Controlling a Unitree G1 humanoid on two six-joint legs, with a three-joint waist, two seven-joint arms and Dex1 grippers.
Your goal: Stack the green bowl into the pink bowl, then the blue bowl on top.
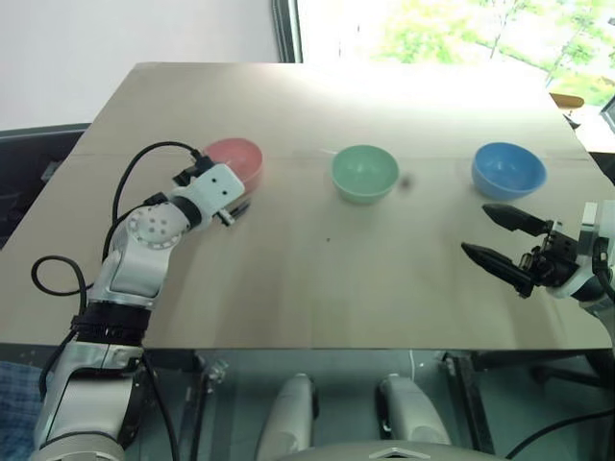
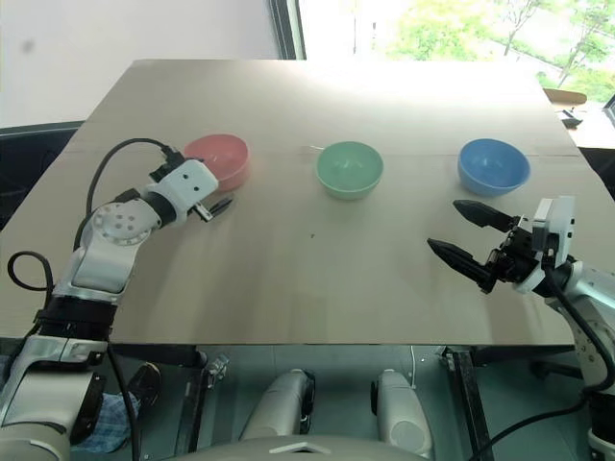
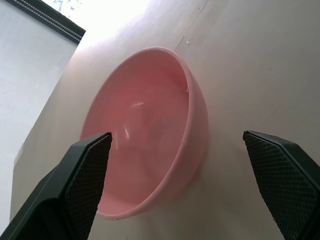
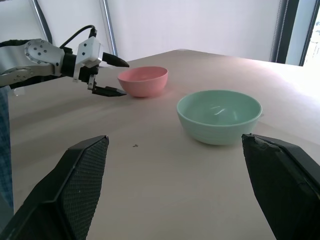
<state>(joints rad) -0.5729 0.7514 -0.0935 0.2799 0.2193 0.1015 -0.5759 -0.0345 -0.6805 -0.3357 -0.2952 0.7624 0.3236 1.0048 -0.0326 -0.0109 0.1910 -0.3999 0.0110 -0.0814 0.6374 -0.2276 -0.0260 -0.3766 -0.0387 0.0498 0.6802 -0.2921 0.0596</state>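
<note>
Three bowls sit upright in a row across the far half of the tan tabletop [image 1: 317, 298], well apart from one another and none of them stacked. The pink bowl [image 2: 217, 159] is on the robot's left, the green bowl [image 2: 350, 168] stands in the middle, and the blue bowl [image 2: 493, 165] is on the right. All three are empty.

The left gripper [image 4: 111, 76] reaches forward just beside the pink bowl, on its near side. Its two black fingers [image 3: 82, 182] are spread wide and hold nothing. Seen along those fingers, the pink bowl lies between them and a little beyond their tips, and there is a gap between the pads and the bowl's wall, so the gripper is near the bowl but not gripping it. One finger shows above the level of the bowl's rim and the other lower, close to the tabletop.

The right gripper [image 2: 463, 233] hovers over the near right part of the tabletop, nearer the robot than the blue bowl and apart from it. Its fingers are also parted wide and empty, and they point across towards the green bowl, which stands well ahead of them.

A small dark speck [image 1: 406, 180] marks the tabletop nearer the robot than the green bowl and a little to its left.
</note>
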